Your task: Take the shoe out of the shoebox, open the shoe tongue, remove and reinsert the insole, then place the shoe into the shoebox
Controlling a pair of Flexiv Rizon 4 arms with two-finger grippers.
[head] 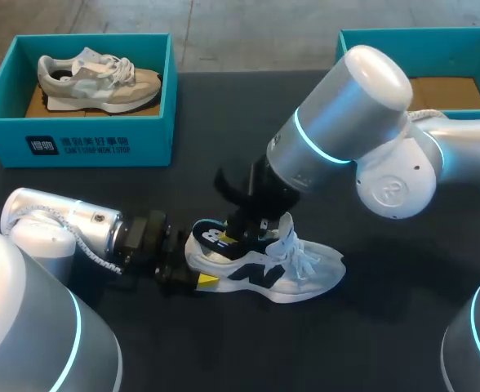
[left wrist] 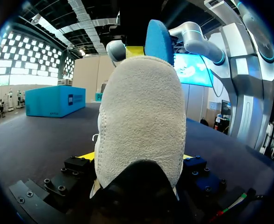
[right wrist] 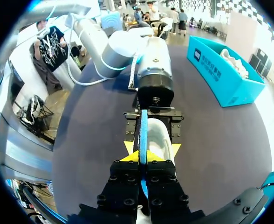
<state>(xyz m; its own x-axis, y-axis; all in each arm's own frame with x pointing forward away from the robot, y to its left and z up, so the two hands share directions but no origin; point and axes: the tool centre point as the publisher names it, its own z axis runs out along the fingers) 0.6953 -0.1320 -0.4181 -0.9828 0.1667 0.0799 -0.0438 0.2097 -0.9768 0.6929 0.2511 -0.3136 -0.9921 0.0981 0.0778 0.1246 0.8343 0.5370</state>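
The heel of the shoe hides the left fingers clamping it on the tabletop. The right fingers pinch the half-buried insole. Two shoes, two boxes: second shoe in left box, right box cropped.

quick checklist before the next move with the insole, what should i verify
1. Left jaws shut on the heel of the shoe: ok.
2. Right jaws shut on the blue insole: ok, the yellow tips pinch it from both sides.
3. Shoe sole-down on the table: ok.
4. Insole lying flat for seating: not ok, it stands on edge over the shoe's opening.
5. Tongue held clear of the opening: cannot tell, the right arm hides it.
6. Shoebox on my right free for the shoe: ok where its floor shows, though the right arm hides part of it.
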